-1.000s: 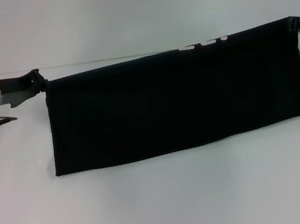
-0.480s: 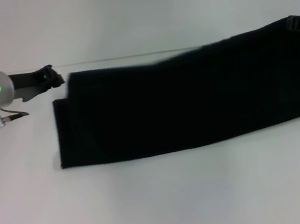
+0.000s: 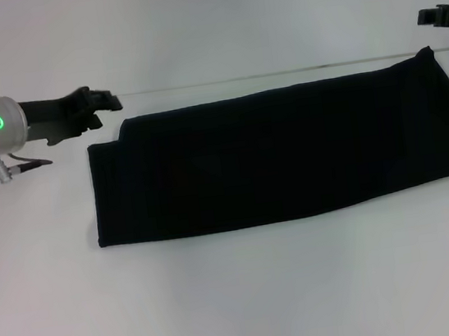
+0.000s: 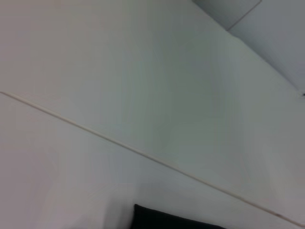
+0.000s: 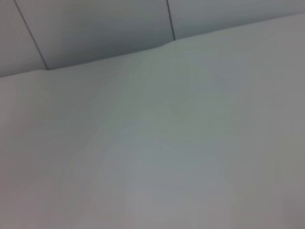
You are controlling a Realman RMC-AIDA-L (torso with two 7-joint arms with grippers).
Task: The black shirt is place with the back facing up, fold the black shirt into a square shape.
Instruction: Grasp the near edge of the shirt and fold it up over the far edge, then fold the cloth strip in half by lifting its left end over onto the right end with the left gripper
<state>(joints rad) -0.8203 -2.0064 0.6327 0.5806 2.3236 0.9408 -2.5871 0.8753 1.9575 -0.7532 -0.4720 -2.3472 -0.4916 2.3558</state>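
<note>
1. The black shirt (image 3: 281, 156) lies flat on the white table (image 3: 250, 297) as a long folded band.
2. The left gripper (image 3: 104, 99) hovers beyond the shirt's far left corner, fingers parted, empty.
3. The right gripper (image 3: 436, 16) hangs above the shirt's far right corner, holding nothing; its opening cannot be told.
4. Bare table borders the shirt's near edge.

The black shirt (image 3: 281, 156) lies flat on the white worktop (image 3: 242, 298) as a long, wide band, folded lengthwise, plain black with no lettering showing. Its left end is squared, with a small step at the far corner. Its right end rises to a point and runs out of view.
</note>
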